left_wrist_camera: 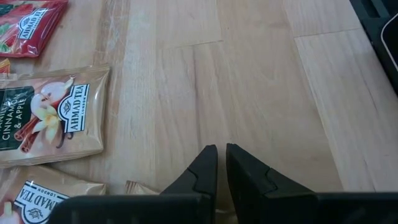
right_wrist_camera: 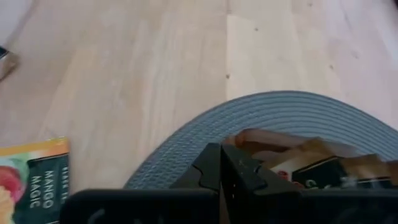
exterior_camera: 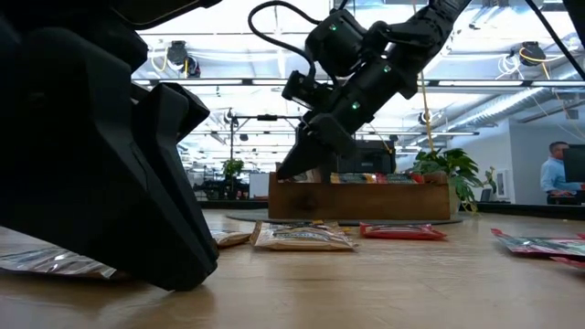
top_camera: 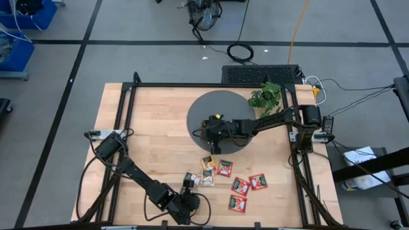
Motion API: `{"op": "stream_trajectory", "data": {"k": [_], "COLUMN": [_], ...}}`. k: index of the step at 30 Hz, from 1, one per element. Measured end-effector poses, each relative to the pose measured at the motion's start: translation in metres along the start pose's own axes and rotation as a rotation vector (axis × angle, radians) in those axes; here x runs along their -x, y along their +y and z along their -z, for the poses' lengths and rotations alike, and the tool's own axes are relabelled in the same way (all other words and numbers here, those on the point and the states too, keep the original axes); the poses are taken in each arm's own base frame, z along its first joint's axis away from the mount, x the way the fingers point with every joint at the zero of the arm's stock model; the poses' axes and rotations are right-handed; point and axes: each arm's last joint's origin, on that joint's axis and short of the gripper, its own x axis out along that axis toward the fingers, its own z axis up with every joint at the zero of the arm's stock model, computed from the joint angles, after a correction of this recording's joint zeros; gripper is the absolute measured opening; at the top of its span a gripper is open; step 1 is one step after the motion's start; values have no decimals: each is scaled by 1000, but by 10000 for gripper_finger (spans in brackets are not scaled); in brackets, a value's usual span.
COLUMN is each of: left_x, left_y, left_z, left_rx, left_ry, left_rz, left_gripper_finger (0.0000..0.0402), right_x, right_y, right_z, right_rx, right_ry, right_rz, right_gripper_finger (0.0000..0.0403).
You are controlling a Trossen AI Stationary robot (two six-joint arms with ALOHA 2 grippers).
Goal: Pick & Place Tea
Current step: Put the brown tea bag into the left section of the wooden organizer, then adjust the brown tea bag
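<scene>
Both hands closed, empty: right hand [top_camera: 213, 151] over tray [exterior_camera: 366, 199], left hand [left_wrist_camera: 221, 163] near tea packets [top_camera: 241, 186].

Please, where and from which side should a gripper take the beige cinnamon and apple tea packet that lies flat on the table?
The cinnamon and apple packet lies flat on the wooden table, so I would come from straight above and pinch across its narrow width, probably near one free edge, where a finger may slip under. The edge beside the bare wood looks clearest; the other sides have neighbouring packets close by.
</scene>
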Motion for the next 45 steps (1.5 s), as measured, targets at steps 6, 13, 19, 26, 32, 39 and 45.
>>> {"op": "stream_trajectory", "data": {"k": [6,13,19,26,32,39,45], "left_x": [0,0,0,0,0,7,38], "left_y": [0,0,0,0,0,8,27], "left_z": [0,0,0,0,0,5,17], "left_rx": [0,1,1,2,2,3,162], "left_ry": [0,-2,-2,-3,-2,20,-13], "left_rz": [0,1,1,1,1,-166,-543], "left_gripper_finger": [42,42,42,42,42,42,42], "right_x": [0,0,1,1,6,42,88], "right_y": [-3,-11,-15,-17,1,43,86], "right_z": [3,7,7,9,3,-9,23], "right_rx": [1,-12,-1,-16,32,117,100], "right_ry": [45,85,110,122,107,119,-50], "right_rz": [92,140,280,309,243,124,-13], "right_gripper_finger": [0,0,0,0,0,0,0]}}
